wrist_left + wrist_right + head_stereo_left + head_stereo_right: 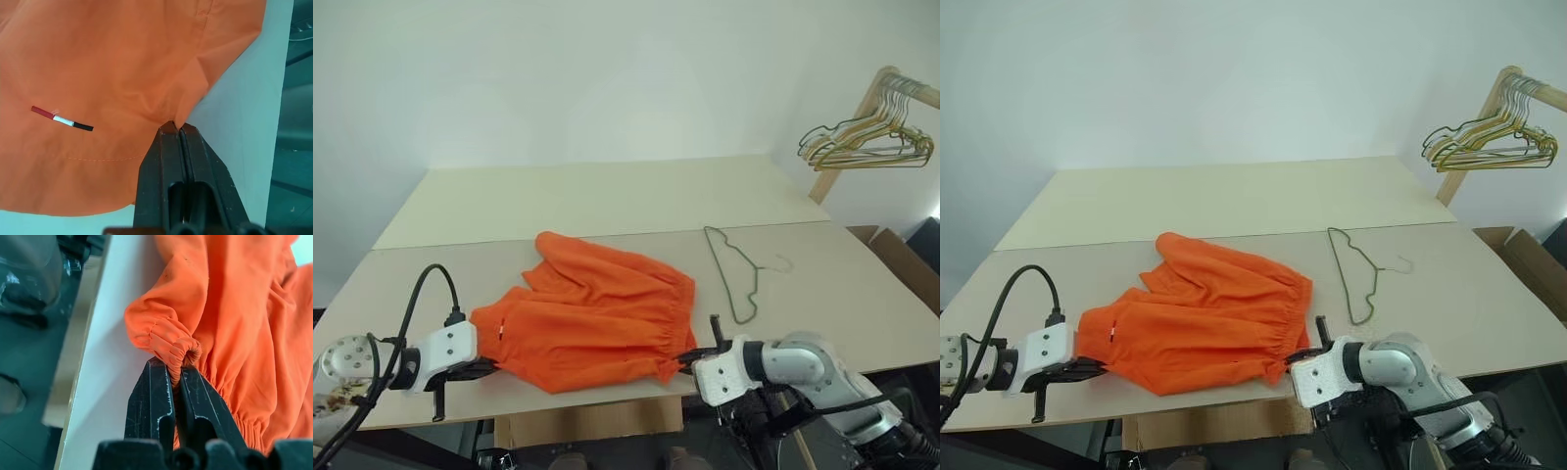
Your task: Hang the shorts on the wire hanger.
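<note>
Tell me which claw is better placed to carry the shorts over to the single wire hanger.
Likely the right claw: it pinches the shorts' waistband on the side nearest the wire hanger. The left claw grips the far corner.

- The shorts [592,328] are bright orange all over, plain, with no print.
- A small tag [62,119] on the shorts is striped red, white and black.
- The wire hanger [736,276] lying on my desk [607,201] is dark olive green.
- The desk is pale cream.
- My left tool [177,131] has black fingers on a white housing.
- My right tool [176,374] has black fingers too, behind them a white and silver wrist.
- The bunch of hangers [867,137] on the rack is gold and green.
</note>
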